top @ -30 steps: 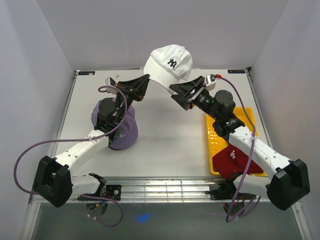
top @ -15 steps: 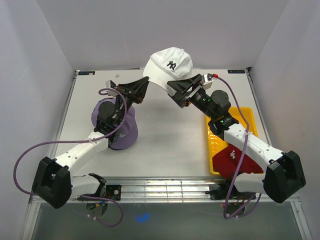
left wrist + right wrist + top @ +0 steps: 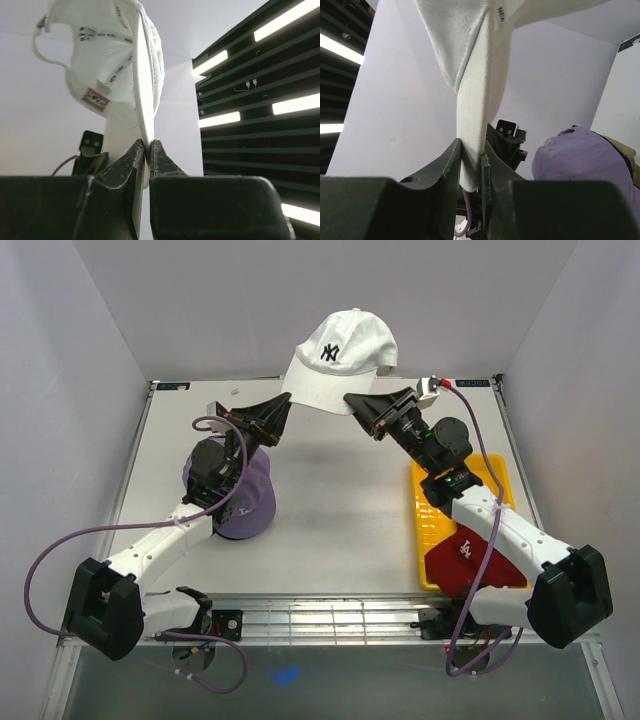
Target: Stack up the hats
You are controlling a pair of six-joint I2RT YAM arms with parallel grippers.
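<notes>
Angling upward, both arms' [image 3: 165, 540] fingers [image 3: 125, 165] pinch white hat [image 3: 340, 355].

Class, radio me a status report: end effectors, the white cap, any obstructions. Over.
Left end effector and right end effector both shut on white cap. Cap aloft between them. Left arm crosses over lavender cap in top view.

Left claw [image 3: 285, 401] and right claw [image 3: 350, 400] hang raised, pinched closed (tips inward).
</notes>
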